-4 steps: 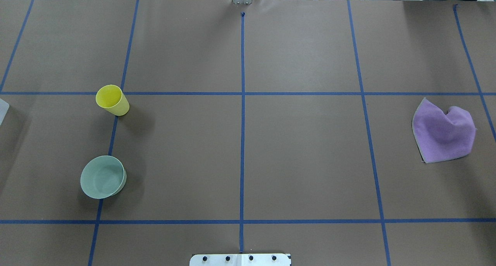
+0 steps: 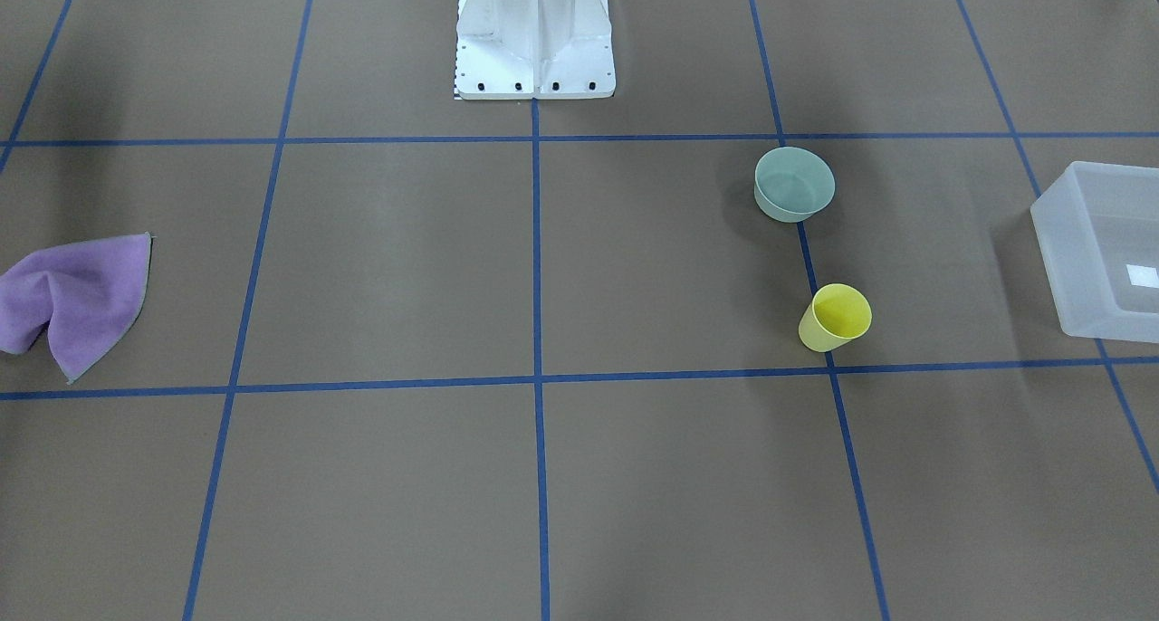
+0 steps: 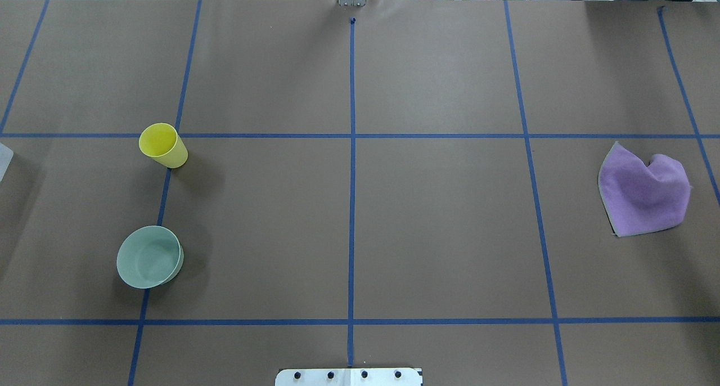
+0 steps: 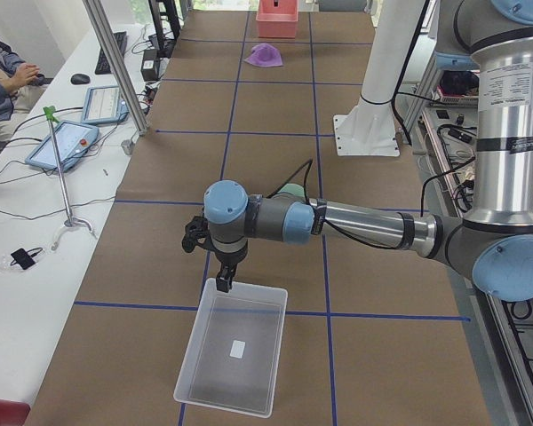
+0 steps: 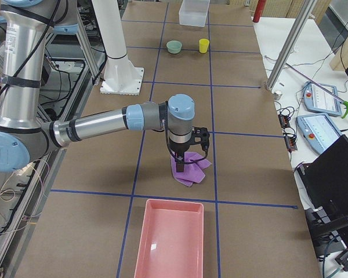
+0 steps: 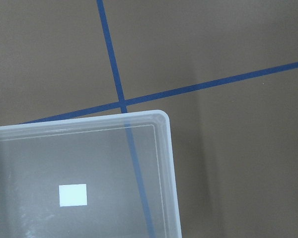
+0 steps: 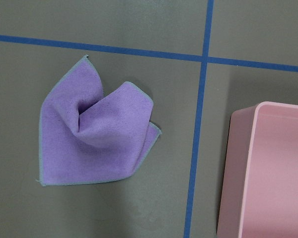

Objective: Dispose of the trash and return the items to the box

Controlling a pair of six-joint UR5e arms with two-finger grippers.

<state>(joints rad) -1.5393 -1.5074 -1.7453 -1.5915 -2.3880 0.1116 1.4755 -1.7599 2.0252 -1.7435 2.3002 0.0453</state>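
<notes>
The teal-green bowl (image 3: 149, 256) stands upright on the robot's left half of the table, also seen in the front view (image 2: 794, 183). The translucent box (image 2: 1055, 250) sits empty at the far left end. In the exterior left view my left gripper (image 4: 223, 284) hangs over the box's (image 4: 195, 355) corner nearest the bowl; I cannot tell whether it is open or shut. The left wrist view shows only that box corner (image 6: 171, 173). In the exterior right view my right gripper (image 5: 182, 165) is high above a purple cloth (image 5: 192, 169); its state cannot be told.
A yellow cup (image 3: 162, 144) stands upright beyond the bowl. The crumpled purple cloth (image 3: 644, 189) lies at the table's right end, and a pink tray (image 5: 169, 243) sits next to it (image 7: 268, 173). The robot's white base (image 2: 534, 33) stands at the middle.
</notes>
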